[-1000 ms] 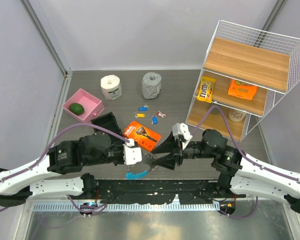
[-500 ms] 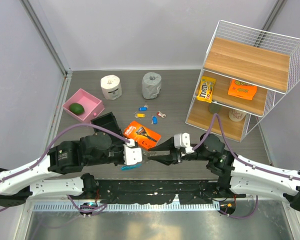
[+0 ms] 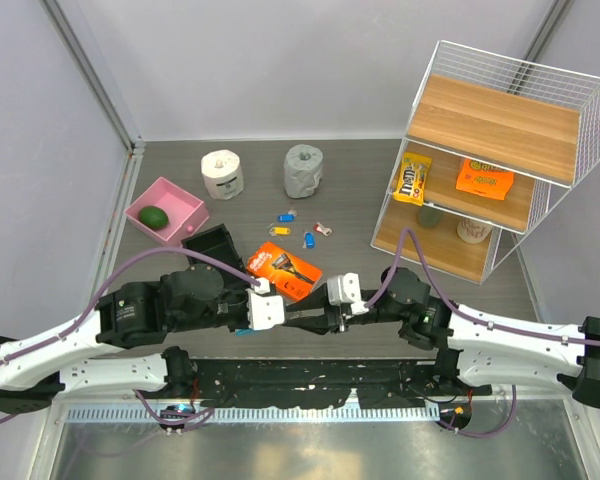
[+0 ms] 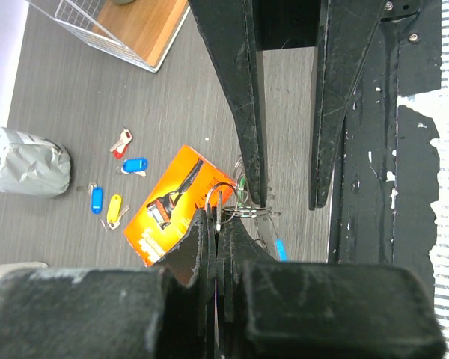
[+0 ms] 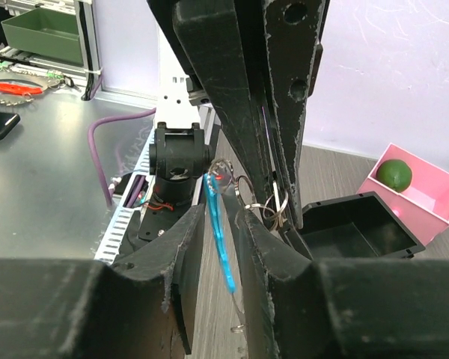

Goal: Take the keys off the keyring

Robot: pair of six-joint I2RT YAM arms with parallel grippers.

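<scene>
My left gripper [image 3: 283, 318] is shut on the keyring [image 4: 223, 200], a bunch of thin metal rings, and holds it well above the table's near edge. A slim light-blue band [image 5: 220, 232] hangs from those rings. My right gripper [image 5: 221, 218] faces the left one tip to tip, and its fingers stand part open beside the rings, with the blue band beyond them. From the left wrist, the right gripper [image 4: 286, 203] comes down from above beside the rings. The keys are mostly hidden by the fingers; a grey blade [image 4: 263, 229] shows under the rings.
An orange razor pack [image 3: 285, 268] and a black box [image 3: 212, 245] lie just beyond the grippers. Farther back are small blue, yellow and pink tagged pieces [image 3: 305, 235], two paper rolls [image 3: 222, 173], a pink tray [image 3: 185, 205] and a wire shelf [image 3: 500, 150].
The right gripper has slid left up to the left gripper and its jaws have narrowed near the rings. The blue band still hangs from the rings. The left gripper has stayed shut.
</scene>
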